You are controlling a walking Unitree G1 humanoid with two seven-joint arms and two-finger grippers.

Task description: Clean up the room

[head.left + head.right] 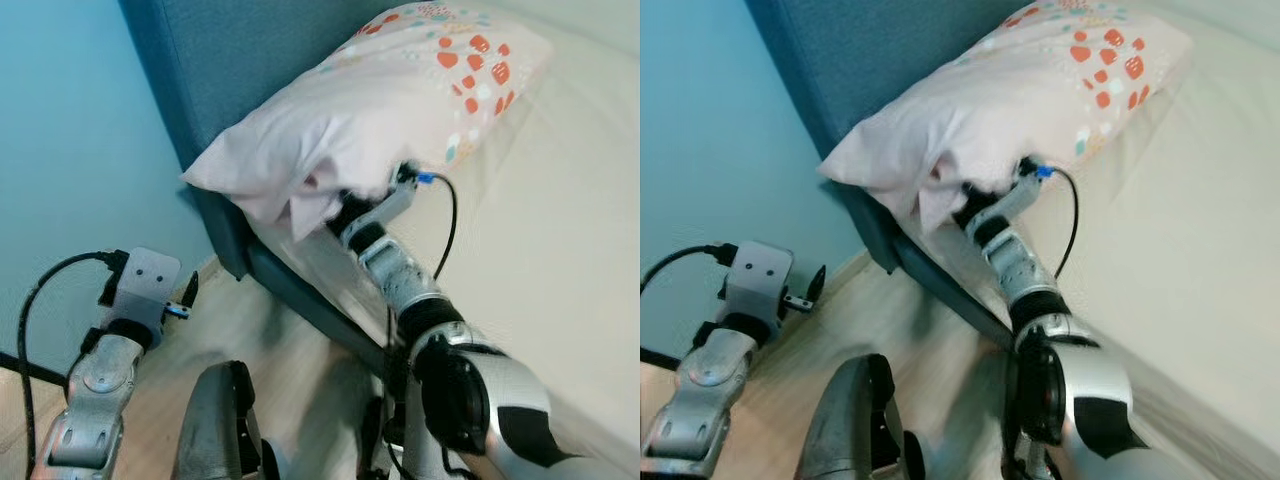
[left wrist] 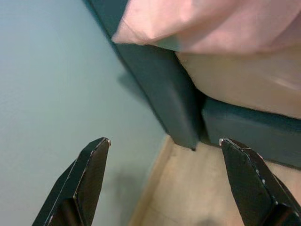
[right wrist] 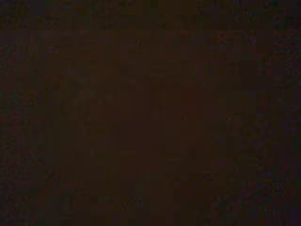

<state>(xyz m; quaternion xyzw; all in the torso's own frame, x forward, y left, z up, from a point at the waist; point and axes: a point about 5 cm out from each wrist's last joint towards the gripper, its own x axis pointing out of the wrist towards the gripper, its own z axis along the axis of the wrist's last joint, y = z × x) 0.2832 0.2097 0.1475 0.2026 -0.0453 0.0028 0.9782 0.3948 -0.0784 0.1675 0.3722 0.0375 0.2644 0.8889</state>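
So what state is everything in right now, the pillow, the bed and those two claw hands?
pillow: on the bed by the headboard, near corner bunched around the right gripper
bed: bare pale sheet
left gripper: open, holding nothing, over the floor
right gripper: fingers buried in the pillow

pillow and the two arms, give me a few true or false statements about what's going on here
1. The pillow lies at the head end of the bed, against the dark blue headboard. True.
2. The left gripper holds the pillow. False: its fingers stand apart with nothing between them, over the floor beside the bed.
3. The right gripper reaches into the pillow's near edge. True.
4. The pillow is plain white. False: pale pink, with orange spots at its far end.
5. The wall is yellow. False: light blue.
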